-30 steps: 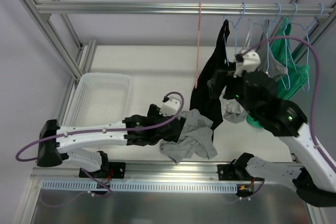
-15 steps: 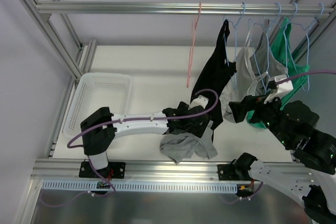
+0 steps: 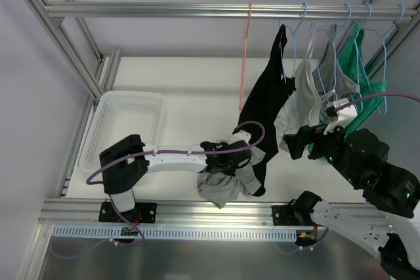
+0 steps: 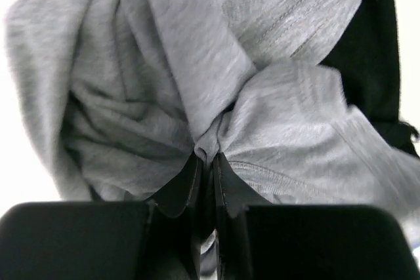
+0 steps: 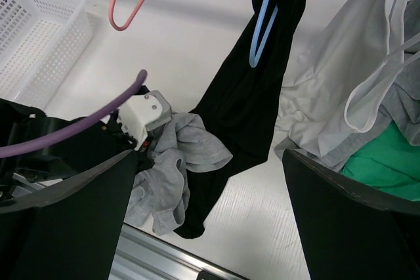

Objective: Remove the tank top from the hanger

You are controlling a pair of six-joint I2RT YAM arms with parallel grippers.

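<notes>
Both my left fingers [image 4: 189,185] pinch a fold of the gray tank top [image 3: 222,187], bunched on the bench [image 3: 177,90] at lower centre; my right fingers [image 5: 354,227] stand wide apart.

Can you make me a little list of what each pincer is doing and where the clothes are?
Left pincer: shut on the grey tank top
Right pincer: open, holding nothing
Grey tank top: crumpled on the table, off any hanger
Pink hanger: bare, on the rail
Black tank top: hanging from the rail
White basket: far left
</notes>
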